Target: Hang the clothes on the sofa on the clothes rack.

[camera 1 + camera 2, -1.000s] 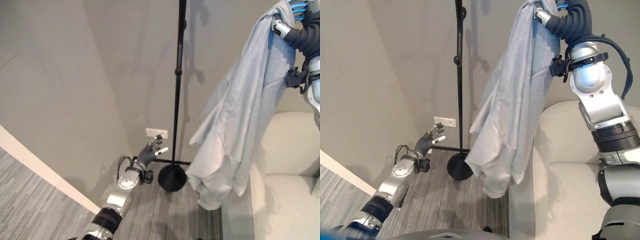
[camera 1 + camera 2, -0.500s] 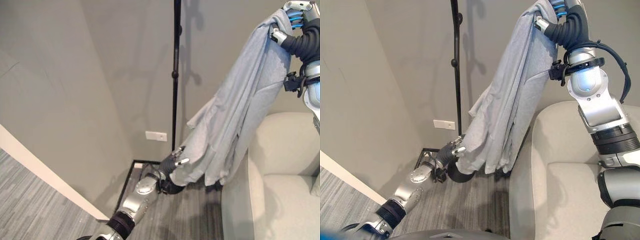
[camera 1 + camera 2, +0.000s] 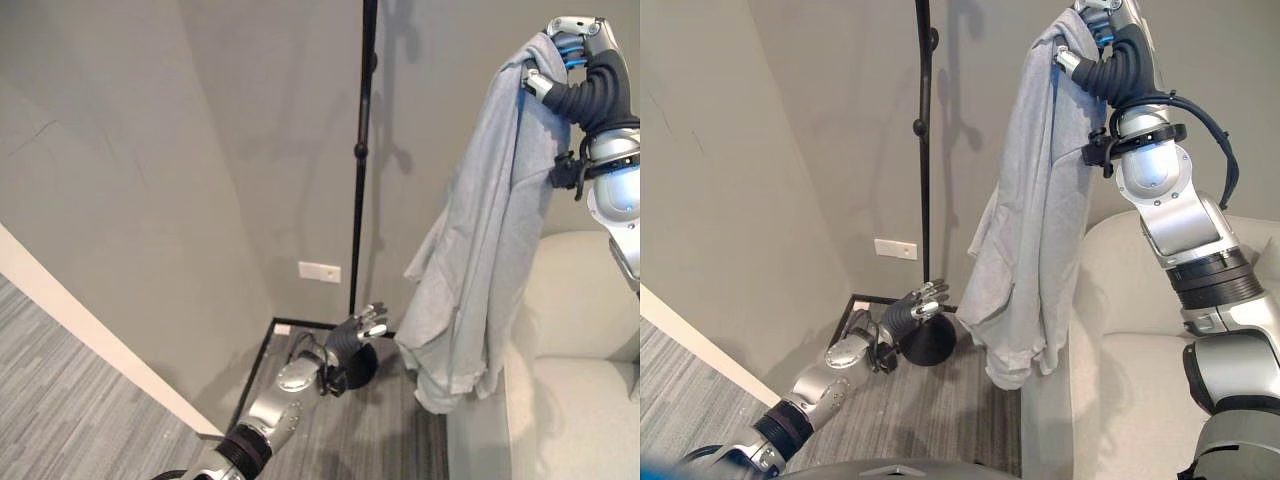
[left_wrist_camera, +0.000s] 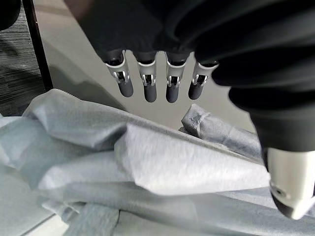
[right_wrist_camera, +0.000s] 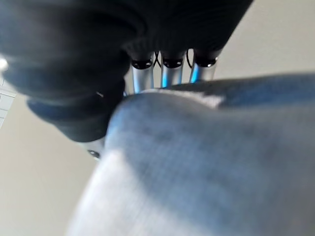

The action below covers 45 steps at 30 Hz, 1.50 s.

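Note:
A light grey-blue garment (image 3: pixel 480 250) hangs full length from my right hand (image 3: pixel 568 35), raised high at the upper right and shut on the cloth's top edge. In the right wrist view the cloth (image 5: pixel 211 162) lies across the palm and over the fingers. The black clothes rack pole (image 3: pixel 360 150) stands left of the garment, on a round base (image 3: pixel 930 340) on the floor. My left hand (image 3: pixel 355 330) is low by that base, open with straight fingers (image 4: pixel 147 86). It is a little left of the hem, and folds of the garment (image 4: pixel 172 167) show just past the fingers.
The pale sofa (image 3: pixel 585 310) is at the right, right behind the hanging garment. Grey walls meet in a corner behind the rack, with a white wall socket (image 3: pixel 319 271) low down. Grey carpet (image 3: pixel 90 360) lies to the left.
Half a second ago my left hand was at the hem, open and not gripping it. The hem is now clear of the hand and the garment hangs straight down.

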Tool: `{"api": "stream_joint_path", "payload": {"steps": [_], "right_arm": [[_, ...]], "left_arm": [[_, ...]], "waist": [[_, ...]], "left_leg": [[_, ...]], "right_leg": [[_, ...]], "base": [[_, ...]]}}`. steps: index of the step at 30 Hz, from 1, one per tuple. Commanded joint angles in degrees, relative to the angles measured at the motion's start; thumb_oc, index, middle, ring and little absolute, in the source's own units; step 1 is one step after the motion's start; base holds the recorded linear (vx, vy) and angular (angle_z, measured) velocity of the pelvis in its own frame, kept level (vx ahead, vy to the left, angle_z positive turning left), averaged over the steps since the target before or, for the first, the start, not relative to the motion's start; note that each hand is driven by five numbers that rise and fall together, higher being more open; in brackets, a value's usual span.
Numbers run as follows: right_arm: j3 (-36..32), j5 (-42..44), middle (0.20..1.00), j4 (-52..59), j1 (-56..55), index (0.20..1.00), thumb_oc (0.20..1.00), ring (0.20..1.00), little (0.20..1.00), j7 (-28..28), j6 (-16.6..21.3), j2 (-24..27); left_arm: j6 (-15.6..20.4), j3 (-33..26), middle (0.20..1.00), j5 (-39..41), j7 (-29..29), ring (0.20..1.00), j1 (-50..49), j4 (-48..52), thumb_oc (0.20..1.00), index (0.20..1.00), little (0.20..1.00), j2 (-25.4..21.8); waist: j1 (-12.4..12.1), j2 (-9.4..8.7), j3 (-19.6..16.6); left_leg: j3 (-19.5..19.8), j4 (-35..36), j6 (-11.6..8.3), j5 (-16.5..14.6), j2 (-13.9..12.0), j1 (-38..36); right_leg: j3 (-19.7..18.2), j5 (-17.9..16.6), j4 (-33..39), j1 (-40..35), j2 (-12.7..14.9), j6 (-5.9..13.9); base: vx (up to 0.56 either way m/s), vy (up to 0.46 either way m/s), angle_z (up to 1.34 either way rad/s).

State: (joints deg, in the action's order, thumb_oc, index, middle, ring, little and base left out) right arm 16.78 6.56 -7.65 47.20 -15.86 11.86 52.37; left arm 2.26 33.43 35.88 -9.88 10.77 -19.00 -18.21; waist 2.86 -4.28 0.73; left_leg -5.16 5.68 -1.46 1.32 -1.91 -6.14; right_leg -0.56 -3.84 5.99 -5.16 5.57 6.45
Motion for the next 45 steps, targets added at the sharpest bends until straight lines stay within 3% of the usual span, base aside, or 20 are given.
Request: {"api": "stream_joint_path", "payload": {"steps": [1, 27, 38, 45], "right_arm": [[-2.1, 0.6, 0.200, -1.4, 7.8, 0.200, 0.200, 0.200, 0.200, -2.7, 1.3, -0.5], [-3.7, 2.3, 0.200, 1.8, 6.9, 0.200, 0.200, 0.200, 0.200, -2.9, 1.8, -1.1], [-6.5, 3.0, 0.200, 4.4, 2.1, 0.200, 0.200, 0.200, 0.200, -2.5, 2.8, 0.5], [-7.6, 4.1, 0.200, 4.9, 1.1, 0.200, 0.200, 0.200, 0.200, -2.8, 3.9, 1.9]], "left_arm": [[2.1, 0.9, 1.000, 0.6, -0.1, 1.000, 3.7, -0.9, 1.000, 1.000, 1.000, 0.0], [3.0, 2.7, 1.000, -5.6, 1.9, 1.000, 8.5, -5.9, 1.000, 1.000, 1.000, 2.7], [7.3, -1.4, 1.000, -22.7, 10.9, 1.000, 11.7, -5.8, 1.000, 1.000, 1.000, 0.4], [8.6, -0.2, 1.000, -34.3, 13.4, 1.000, 13.4, -3.7, 1.000, 1.000, 1.000, -1.8]], "waist": [[-1.7, -2.13, -2.8], [-0.1, -2.37, -3.2], [-0.4, -3.11, -3.6], [-0.5, -3.32, -3.6]], "left_leg": [[1.9, -0.7, -3.08, -3.8, -4.4, -0.8], [1.1, -0.7, -2.99, -4.8, -4.3, -1.5], [0.9, -0.7, -3.25, -4.9, -4.6, -1.7], [1.0, -0.7, -3.35, -4.9, -4.6, -1.6]], "right_leg": [[1.6, 2.6, -1.0, -1.1, 4.3, 5.13], [0.8, 2.3, -1.0, -0.4, 4.5, 5.13], [0.9, 2.5, -1.0, -0.5, 4.3, 5.01], [1.4, 2.7, -1.0, -0.5, 4.2, 5.03]], "base": [[0.00, 0.000, 0.00], [0.00, -0.001, -0.01], [0.00, -0.005, -0.04], [0.00, 0.000, 0.00]]}}
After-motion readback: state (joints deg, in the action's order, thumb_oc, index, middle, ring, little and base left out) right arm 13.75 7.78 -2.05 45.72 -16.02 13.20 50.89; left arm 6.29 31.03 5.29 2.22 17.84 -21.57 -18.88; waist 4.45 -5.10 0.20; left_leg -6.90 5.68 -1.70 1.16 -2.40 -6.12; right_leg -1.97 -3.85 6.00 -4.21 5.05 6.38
